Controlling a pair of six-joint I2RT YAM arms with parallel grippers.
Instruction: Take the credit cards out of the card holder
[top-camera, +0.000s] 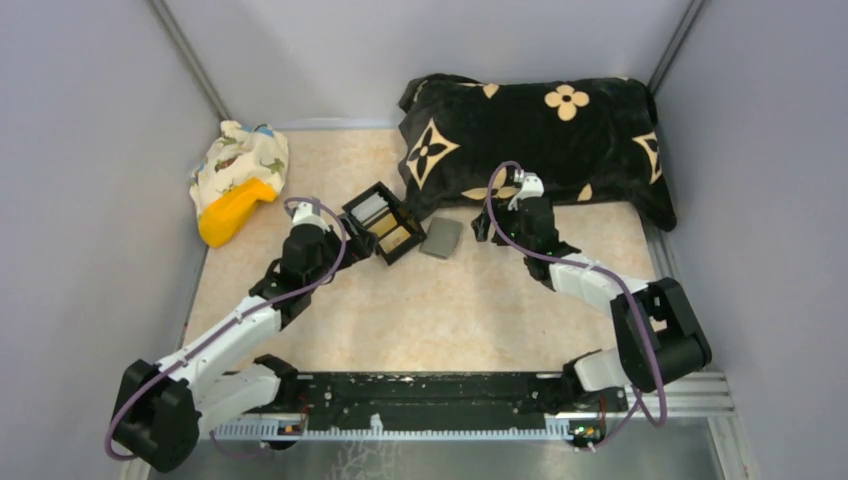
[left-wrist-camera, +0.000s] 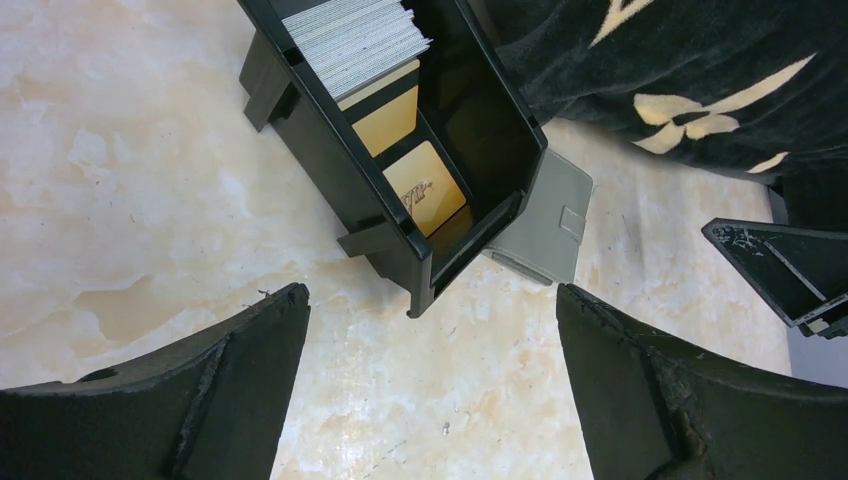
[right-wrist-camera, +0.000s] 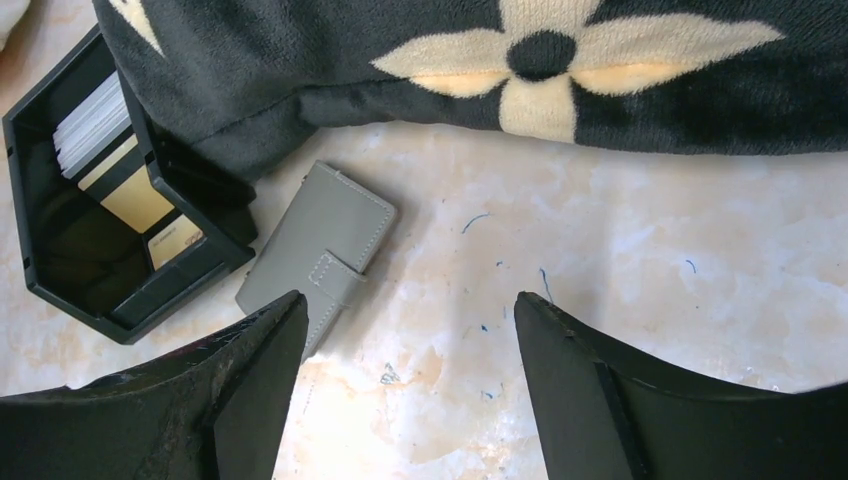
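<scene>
The grey card holder (top-camera: 441, 238) lies flat and closed on the marbled surface (top-camera: 420, 310), its strap tab fastened. It is just beside the right corner of the black card box (top-camera: 383, 222) and just in front of the black flower-patterned pillow (top-camera: 530, 140). The right pincer (right-wrist-camera: 405, 305) hangs over its near end, jaws spread wide, holding nothing. The left pincer (left-wrist-camera: 430, 300) hovers near the box, likewise wide open and empty

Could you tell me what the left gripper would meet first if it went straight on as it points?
Most likely the black box, its near corner straight ahead of the left gripper; the card holder lies beyond. Depth is unclear, so the table might come first.
</scene>
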